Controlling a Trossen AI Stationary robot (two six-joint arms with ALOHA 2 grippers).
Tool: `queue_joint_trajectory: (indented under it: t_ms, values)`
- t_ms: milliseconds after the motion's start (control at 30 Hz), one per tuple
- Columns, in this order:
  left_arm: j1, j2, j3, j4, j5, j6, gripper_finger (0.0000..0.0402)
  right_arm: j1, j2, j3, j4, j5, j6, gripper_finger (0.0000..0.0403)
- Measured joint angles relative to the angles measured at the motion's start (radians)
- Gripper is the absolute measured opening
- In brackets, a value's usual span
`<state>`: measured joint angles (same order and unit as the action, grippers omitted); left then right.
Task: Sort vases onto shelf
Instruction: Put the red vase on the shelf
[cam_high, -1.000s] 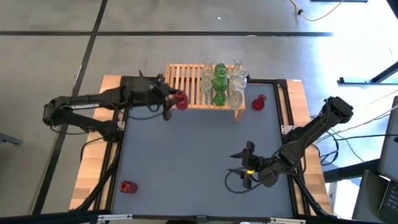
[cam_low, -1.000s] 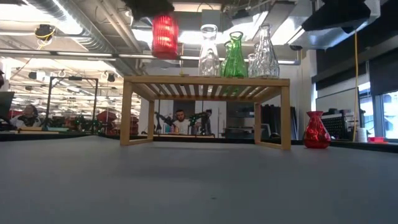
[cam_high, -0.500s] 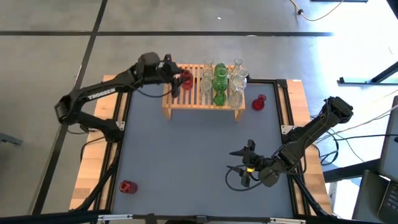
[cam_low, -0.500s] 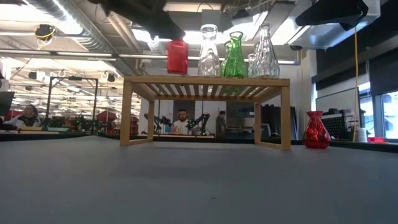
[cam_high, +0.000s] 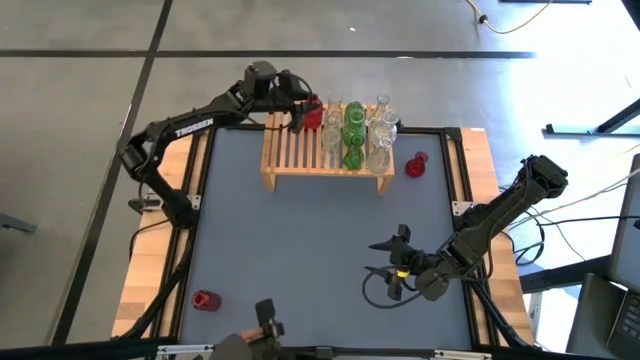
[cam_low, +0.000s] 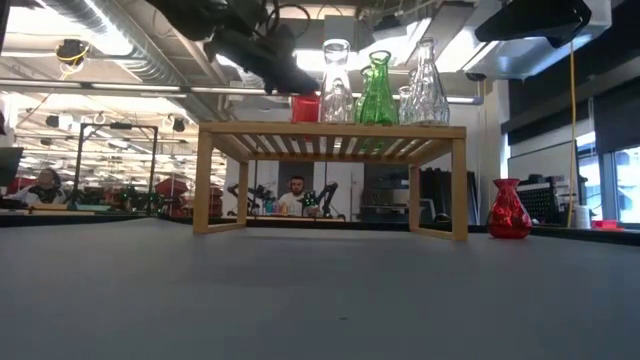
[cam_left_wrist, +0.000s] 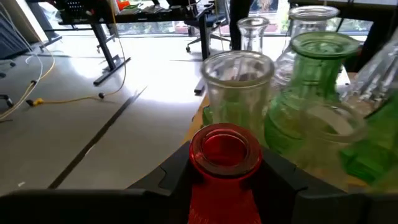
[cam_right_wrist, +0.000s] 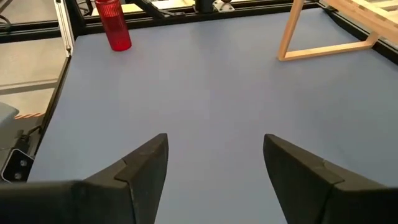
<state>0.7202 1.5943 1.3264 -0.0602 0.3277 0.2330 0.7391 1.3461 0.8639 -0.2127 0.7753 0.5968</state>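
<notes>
Change since earlier frames: left arm swung from the table's left side up and over the shelf; red vase carried from beside the rack's front-left corner to its far edge, lowered to slat level in the low view.
Left gripper: over the shelf's rear left part, clamped on the red vase; in the left wrist view both fingers pressed against the vase body, open mouth facing up.
Held red vase: in the low view upright, base at the slat top; contact with the slats impossible to tell; just left of the clear vase.
Cluster on shelf: clear and green vases grouped on the right half; in the low view a green vase between two clear ones, the right one a ribbed bottle.
Loose red vases: one on the mat just right of the shelf; another near the front-left corner, well apart from the rack.
Right gripper: well above the mat, front right, fingers apart, nothing between them; wrist view shows bare mat ahead.
Background: a person visible under the shelf, far behind.
</notes>
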Motion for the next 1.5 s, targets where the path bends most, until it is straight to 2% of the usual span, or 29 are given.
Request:
queue_joint_trajectory:
  t_ms: [300, 933, 1333, 1500]
  values:
    - [0.035, 0.017, 0.001, 0.009, 0.006, -0.034, 0.0125, 0.000, 0.000, 0.000, -0.008, 0.002, -0.003, 0.0252]
    - [0.028, 0.015, -0.014, 0.005, -0.008, -0.047, 0.0147, 0.000, 0.000, 0.000, -0.025, 0.002, 0.000, 0.0252]
    - [0.004, 0.015, -0.016, 0.007, -0.024, -0.039, 0.0220, 0.000, 0.000, 0.000, -0.024, -0.008, 0.000, 0.0252]
    - [0.005, 0.009, -0.016, 0.018, -0.036, -0.039, 0.0236, 0.000, 0.000, 0.000, -0.024, -0.008, 0.000, 0.0252]
